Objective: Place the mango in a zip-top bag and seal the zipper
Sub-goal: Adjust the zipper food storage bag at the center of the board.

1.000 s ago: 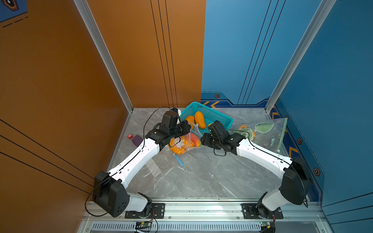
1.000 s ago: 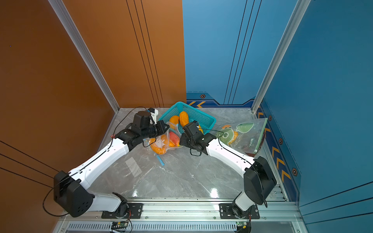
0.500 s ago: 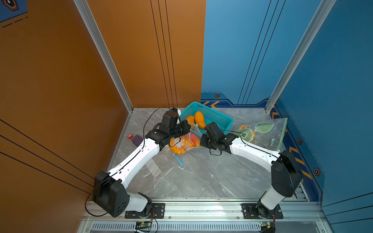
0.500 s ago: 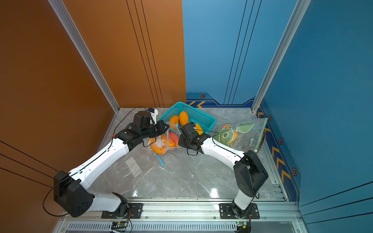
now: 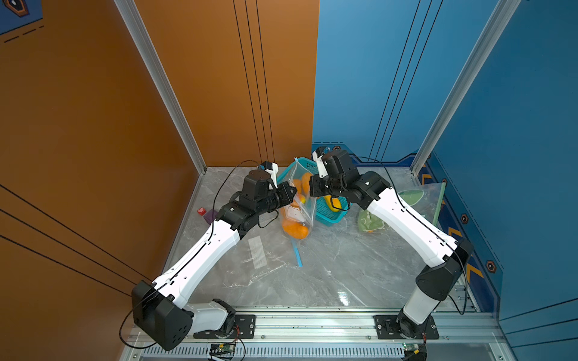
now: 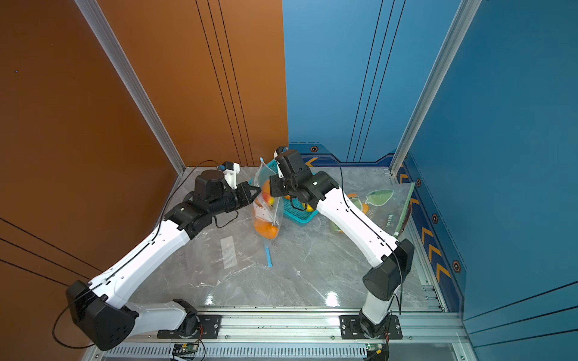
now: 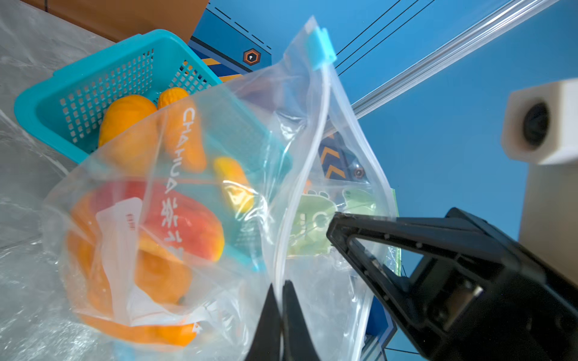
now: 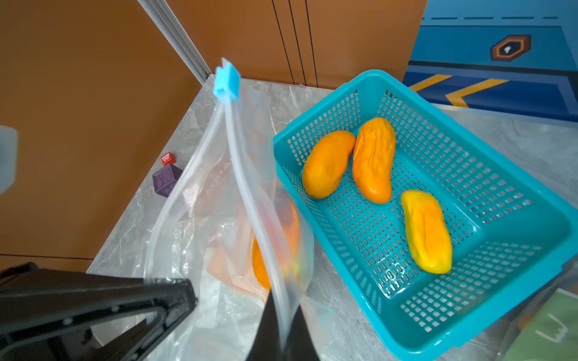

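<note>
The clear zip-top bag hangs upright between my two grippers, in front of the basket. An orange-red mango lies in its bottom. My left gripper is shut on one zipper rim. My right gripper is shut on the other rim. The two rims spread apart and meet at the blue slider at the bag's top end.
A teal basket behind the bag holds three mangoes, one yellower. A green-printed bag leans at the right wall. A flat clear bag lies on the table. A purple block sits by the left wall.
My right gripper closed on the bag's rim. The right arm rose and swung toward the back, and the bag now hangs taller between both grippers.
</note>
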### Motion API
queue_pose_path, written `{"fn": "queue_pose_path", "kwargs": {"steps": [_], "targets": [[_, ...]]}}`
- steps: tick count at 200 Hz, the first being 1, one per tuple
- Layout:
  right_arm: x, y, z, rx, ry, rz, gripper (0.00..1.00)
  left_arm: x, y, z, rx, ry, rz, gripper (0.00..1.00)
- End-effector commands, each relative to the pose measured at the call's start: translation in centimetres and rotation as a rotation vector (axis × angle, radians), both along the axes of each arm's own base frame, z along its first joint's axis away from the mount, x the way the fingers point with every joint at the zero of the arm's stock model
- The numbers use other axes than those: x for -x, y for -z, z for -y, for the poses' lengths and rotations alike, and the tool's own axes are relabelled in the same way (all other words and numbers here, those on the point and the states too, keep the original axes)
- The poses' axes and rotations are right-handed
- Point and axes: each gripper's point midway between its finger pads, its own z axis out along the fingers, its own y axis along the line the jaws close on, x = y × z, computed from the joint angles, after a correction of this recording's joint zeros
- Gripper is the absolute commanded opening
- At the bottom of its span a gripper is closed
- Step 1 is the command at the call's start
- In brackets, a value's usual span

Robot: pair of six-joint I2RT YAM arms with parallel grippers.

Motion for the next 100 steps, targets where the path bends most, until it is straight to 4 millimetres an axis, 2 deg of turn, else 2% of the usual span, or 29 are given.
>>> {"fn": "queue_pose_path", "kwargs": {"steps": [1, 18, 29, 33, 43, 46, 57, 76, 86, 100], "targets": [[1.6, 0.6, 0.4, 0.116, -0.134, -0.017, 0.00, 1.4, -4.0, 1.3, 0.074, 0.057, 0.069, 0.00], [1.9, -0.5, 0.7, 0.127, -0.153, 0.004, 0.00, 1.3, -5.0, 1.7, 0.093, 0.061, 0.083, 0.03], [2.2, -1.2, 0.9, 0.133, -0.167, 0.017, 0.00, 1.2, -5.4, 2.1, 0.109, 0.070, 0.087, 0.10], [1.5, -1.4, 1.9, 0.134, -0.146, 0.017, 0.00, 1.2, -5.6, 2.3, 0.118, 0.077, 0.089, 0.12], [1.7, -1.7, 2.2, 0.145, -0.162, 0.027, 0.00, 1.3, -5.6, 2.7, 0.135, 0.100, 0.080, 0.22], [1.8, -1.8, 2.4, 0.147, -0.164, 0.033, 0.00, 1.2, -6.4, 2.9, 0.155, 0.111, 0.106, 0.26], [1.9, -1.6, 2.9, 0.167, -0.168, 0.037, 0.00, 1.3, -7.2, 2.8, 0.174, 0.131, 0.129, 0.39], [2.1, -0.8, 4.0, 0.196, -0.180, 0.031, 0.00, 1.8, -9.1, 1.3, 0.206, 0.137, 0.215, 0.61], [2.1, -0.2, 4.5, 0.212, -0.193, 0.027, 0.00, 1.8, -9.7, -0.1, 0.222, 0.116, 0.245, 0.65], [2.2, 0.5, 4.8, 0.222, -0.227, 0.020, 0.00, 1.4, -9.5, -2.5, 0.220, 0.063, 0.256, 0.67]]}}
